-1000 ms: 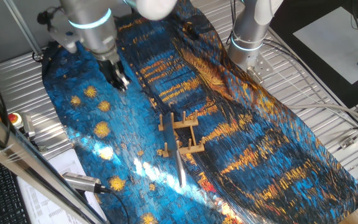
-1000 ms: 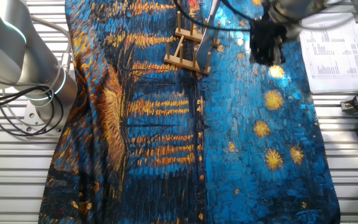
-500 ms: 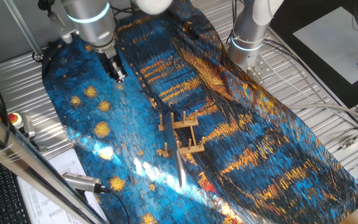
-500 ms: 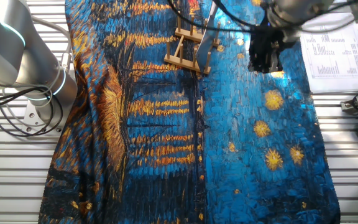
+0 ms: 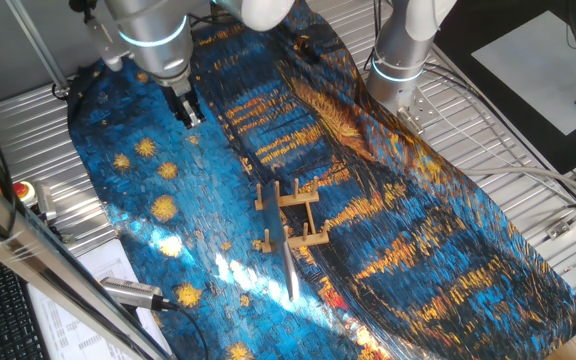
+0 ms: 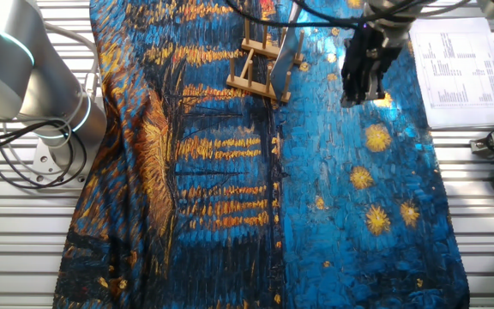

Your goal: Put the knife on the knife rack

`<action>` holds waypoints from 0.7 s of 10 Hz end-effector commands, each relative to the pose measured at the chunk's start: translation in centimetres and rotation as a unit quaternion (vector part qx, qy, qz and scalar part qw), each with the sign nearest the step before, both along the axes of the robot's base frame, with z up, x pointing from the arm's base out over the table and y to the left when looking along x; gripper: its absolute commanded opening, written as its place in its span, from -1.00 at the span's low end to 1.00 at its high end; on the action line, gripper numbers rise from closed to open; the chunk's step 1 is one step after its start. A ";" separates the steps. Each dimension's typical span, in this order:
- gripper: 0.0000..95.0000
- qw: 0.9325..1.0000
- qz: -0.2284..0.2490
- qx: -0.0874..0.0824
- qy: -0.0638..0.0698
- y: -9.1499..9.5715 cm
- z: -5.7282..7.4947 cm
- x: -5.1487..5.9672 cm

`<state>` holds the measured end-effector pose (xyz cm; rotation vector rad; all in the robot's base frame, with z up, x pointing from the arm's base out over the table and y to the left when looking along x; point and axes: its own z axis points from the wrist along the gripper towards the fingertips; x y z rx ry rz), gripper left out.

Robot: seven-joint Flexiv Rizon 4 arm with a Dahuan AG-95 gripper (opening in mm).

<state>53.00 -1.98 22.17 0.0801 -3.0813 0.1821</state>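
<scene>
The knife [image 5: 290,268] already lies on the rack [image 5: 290,215], well apart from the gripper [image 5: 187,110], which hangs above the cloth [image 5: 388,220] holding nothing. I cannot tell if its jaws are parted or closed. The knife looks stiff, rather light, with a smooth and probably slippery blade; the blade's flat sides seem the best place to take it.
</scene>
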 end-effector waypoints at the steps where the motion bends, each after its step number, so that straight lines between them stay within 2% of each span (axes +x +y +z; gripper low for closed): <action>1: -1.00 0.998 0.023 0.065 0.005 -0.2 -0.2 0.0; 4: -1.00 0.998 0.018 0.066 0.005 -0.3 -0.7 0.1; 6: -1.00 0.998 -0.010 0.055 0.002 -0.5 -1.1 0.1; 7: -1.00 0.998 -0.027 0.051 0.005 -0.7 -1.1 0.0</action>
